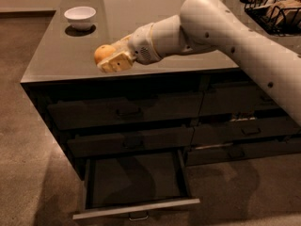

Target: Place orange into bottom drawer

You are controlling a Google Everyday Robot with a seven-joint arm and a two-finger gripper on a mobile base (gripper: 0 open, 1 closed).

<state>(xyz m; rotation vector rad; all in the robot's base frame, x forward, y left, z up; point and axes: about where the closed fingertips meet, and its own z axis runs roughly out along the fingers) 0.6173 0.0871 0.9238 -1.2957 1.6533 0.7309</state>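
My gripper (110,60) is shut on the orange (103,52), a small round fruit, and holds it above the front part of the cabinet top. The white arm reaches in from the upper right. The bottom drawer (136,179) of the left column is pulled open below, its dark flat interior showing and its front edge toward the camera. The orange is above and a little left of the drawer's middle.
A white bowl (80,17) stands at the back left of the grey countertop (155,18). A dark wire basket (275,11) sits at the top right. Two shut drawers (124,109) lie above the open one; narrower drawers (249,128) fill the right column. Bare floor lies around.
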